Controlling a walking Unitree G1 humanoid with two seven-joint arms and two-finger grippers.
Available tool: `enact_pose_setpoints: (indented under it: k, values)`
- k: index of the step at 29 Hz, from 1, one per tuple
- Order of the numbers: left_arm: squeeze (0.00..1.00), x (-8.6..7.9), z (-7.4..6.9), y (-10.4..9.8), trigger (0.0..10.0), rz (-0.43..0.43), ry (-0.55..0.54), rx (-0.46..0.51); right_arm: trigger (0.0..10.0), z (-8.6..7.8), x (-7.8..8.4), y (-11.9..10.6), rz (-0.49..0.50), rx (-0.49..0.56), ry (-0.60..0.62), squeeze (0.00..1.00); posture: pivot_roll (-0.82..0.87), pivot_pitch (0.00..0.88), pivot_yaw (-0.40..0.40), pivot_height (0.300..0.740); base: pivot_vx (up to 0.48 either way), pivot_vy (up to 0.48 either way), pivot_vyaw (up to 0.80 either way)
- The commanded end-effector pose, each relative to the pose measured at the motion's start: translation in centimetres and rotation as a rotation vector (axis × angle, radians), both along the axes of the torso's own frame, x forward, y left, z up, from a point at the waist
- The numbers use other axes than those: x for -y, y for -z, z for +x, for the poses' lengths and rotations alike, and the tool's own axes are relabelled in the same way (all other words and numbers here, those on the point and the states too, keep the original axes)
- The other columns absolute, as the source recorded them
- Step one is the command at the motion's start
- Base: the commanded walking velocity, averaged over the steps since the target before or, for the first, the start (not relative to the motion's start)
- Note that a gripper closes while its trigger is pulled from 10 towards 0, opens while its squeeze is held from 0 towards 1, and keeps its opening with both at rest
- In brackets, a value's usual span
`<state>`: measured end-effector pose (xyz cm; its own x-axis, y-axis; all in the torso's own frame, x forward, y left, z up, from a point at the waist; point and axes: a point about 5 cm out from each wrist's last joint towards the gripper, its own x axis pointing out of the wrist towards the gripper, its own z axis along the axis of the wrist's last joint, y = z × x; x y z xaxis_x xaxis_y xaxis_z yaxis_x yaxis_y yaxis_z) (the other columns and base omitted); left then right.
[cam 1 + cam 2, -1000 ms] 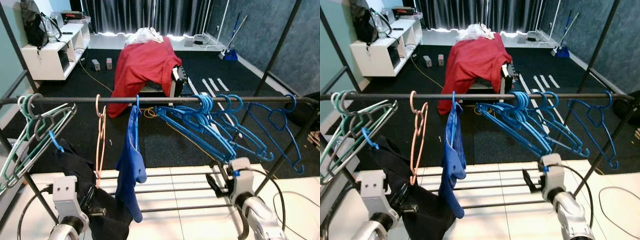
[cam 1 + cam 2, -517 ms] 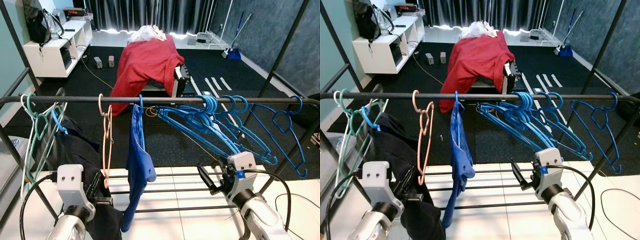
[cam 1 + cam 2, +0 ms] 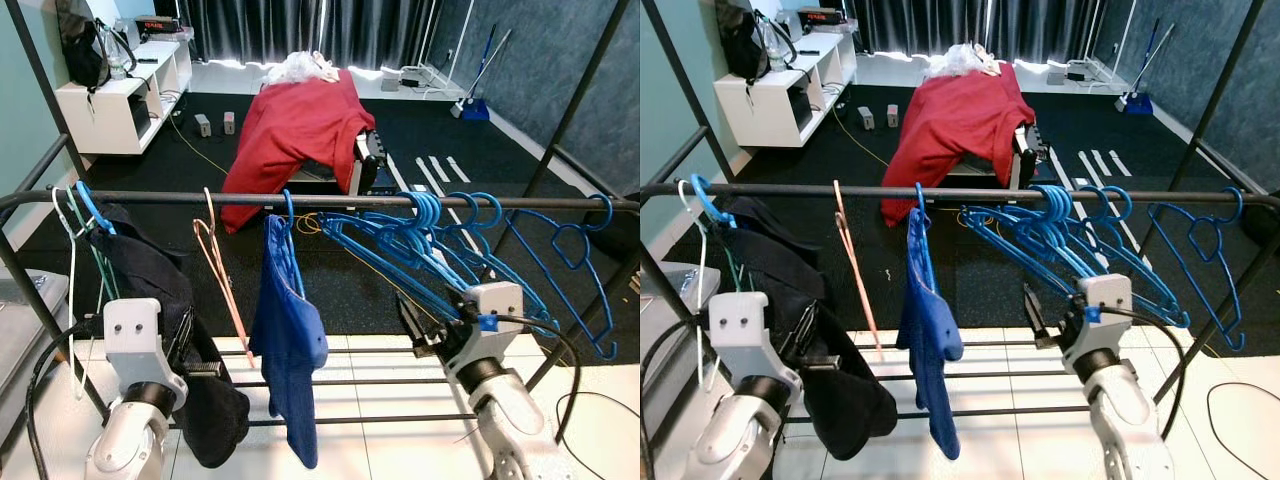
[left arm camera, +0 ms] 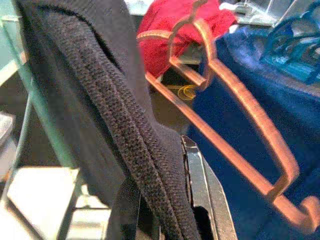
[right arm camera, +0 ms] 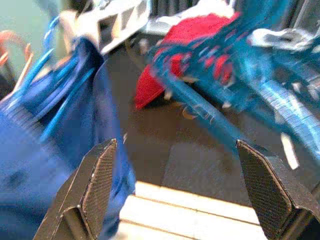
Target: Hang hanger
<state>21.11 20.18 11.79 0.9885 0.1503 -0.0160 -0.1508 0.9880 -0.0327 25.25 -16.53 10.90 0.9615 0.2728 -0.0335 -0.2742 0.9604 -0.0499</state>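
From the head views, your left gripper [image 3: 190,345] pinches the black garment [image 3: 150,290], whose blue hanger [image 3: 92,205] is still in front of the rail [image 3: 330,201] near its left end. Pull down and the hook may slip off.

Through the left wrist view, black knit lies against one finger [image 4: 202,195], with the pink hanger [image 4: 235,145] just beside; it could snag.

In the right wrist view, your right gripper [image 5: 175,192] is spread wide and empty, near the blue shirt [image 5: 45,150].

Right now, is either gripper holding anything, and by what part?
The left gripper pinches the black garment partway down its hanging fabric, below the blue hanger, which is not yet on the rail. The right gripper is open and holds nothing.
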Motion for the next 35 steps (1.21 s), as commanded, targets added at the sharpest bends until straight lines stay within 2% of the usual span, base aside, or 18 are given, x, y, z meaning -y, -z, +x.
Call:
enact_pose_setpoints:
  k: [1,2,3,4,5,7,9,17,18,20,21,23,25,29,31,32,34,35]
  values:
    - [0.0,-1.4,-0.8,-0.1,10.0,0.041,-0.071,-0.012,10.0,-0.3,-0.4,0.2,-0.024,-0.026,-0.011,0.0,0.09,0.0,-0.078,0.74,0.0,0.0,0.0]
    - [0.0,-1.4,-0.8,-0.1,10.0,0.041,-0.071,-0.012,10.0,-0.3,-0.4,0.2,-0.024,-0.026,-0.011,0.0,0.09,0.0,-0.078,0.74,0.0,0.0,0.0]
    - [0.0,-1.9,-1.8,0.8,10.0,0.045,-0.103,-0.05,10.0,-0.3,-0.7,0.5,-0.041,-0.05,-0.03,0.0,0.09,0.0,-0.082,0.74,0.0,0.0,0.0]
    - [0.0,-1.9,-1.8,0.8,10.0,0.045,-0.103,-0.05,10.0,-0.3,-0.7,0.5,-0.041,-0.05,-0.03,0.0,0.09,0.0,-0.082,0.74,0.0,0.0,0.0]
    - [0.0,-1.4,-2.7,1.4,10.0,0.062,-0.073,-0.072,10.0,-0.5,-0.5,0.7,-0.055,-0.065,-0.036,0.0,0.09,0.0,-0.088,0.74,0.0,0.0,0.0]
    - [0.0,-1.4,-2.7,1.4,10.0,0.062,-0.073,-0.072,10.0,-0.5,-0.5,0.7,-0.055,-0.065,-0.036,0.0,0.09,0.0,-0.088,0.74,0.0,0.0,0.0]
    - [0.0,0.6,-3.8,1.7,10.0,0.105,0.038,-0.078,10.0,-1.2,0.3,0.5,-0.072,-0.072,-0.001,0.0,0.05,0.0,-0.062,0.74,0.0,0.0,0.0]
    - [0.0,1.1,-4.1,1.5,10.0,0.121,0.074,-0.073,10.0,-1.8,0.6,0.3,-0.074,-0.07,0.025,0.0,0.04,0.0,-0.052,0.74,0.0,0.0,0.0]
    - [0.0,1.8,-4.5,1.3,10.0,0.129,0.128,-0.072,10.0,-2.5,0.8,0.1,-0.079,-0.068,0.052,0.0,0.03,0.0,-0.042,0.74,0.0,0.0,0.0]
    - [0.0,1.8,-4.5,1.3,10.0,0.129,0.128,-0.072,10.0,-2.5,0.8,0.1,-0.079,-0.068,0.052,0.0,0.03,0.0,-0.042,0.74,0.0,0.0,0.0]
    - [0.0,3.0,-5.0,0.9,10.0,0.144,0.217,-0.06,10.0,-3.6,0.9,-0.2,-0.082,-0.071,0.072,0.0,0.0,0.0,-0.031,0.74,0.0,0.0,0.0]
    - [0.0,3.8,-5.2,0.6,10.0,0.147,0.275,-0.052,10.0,-4.5,0.9,-0.4,-0.078,-0.083,0.082,0.0,-0.02,0.0,-0.018,0.74,0.0,0.0,0.0]
    - [0.0,4.3,-5.0,0.4,10.0,0.148,0.315,-0.04,10.0,-5.1,1.1,-0.5,-0.061,-0.092,0.091,0.0,-0.03,0.0,-0.006,0.74,0.0,0.0,0.0]
    - [0.0,4.2,-4.3,0.2,10.0,0.143,0.301,-0.022,10.0,-5.3,1.3,-0.5,-0.044,-0.09,0.103,0.0,-0.05,0.0,0.004,0.74,0.0,0.0,0.0]
    - [0.0,3.8,-3.0,-0.4,10.0,0.143,0.248,0.024,10.0,-5.1,1.8,-0.5,-0.021,-0.076,0.13,0.0,-0.06,0.0,0.019,0.74,0.0,0.0,0.0]
    - [0.0,3.8,-3.0,-0.4,10.0,0.143,0.248,0.024,10.0,-5.1,1.8,-0.5,-0.021,-0.076,0.13,0.0,-0.06,0.0,0.019,0.74,0.0,0.0,0.0]
    - [0.0,3.7,-1.3,-0.3,10.0,0.139,0.204,0.038,10.0,-4.5,1.9,-0.7,-0.029,-0.053,0.141,0.0,-0.04,0.0,0.025,0.74,0.0,0.0,0.0]
    - [0.0,3.7,-1.3,-0.3,10.0,0.139,0.204,0.038,10.0,-4.5,1.9,-0.7,-0.029,-0.053,0.141,0.0,-0.04,0.0,0.025,0.74,0.0,0.0,0.0]
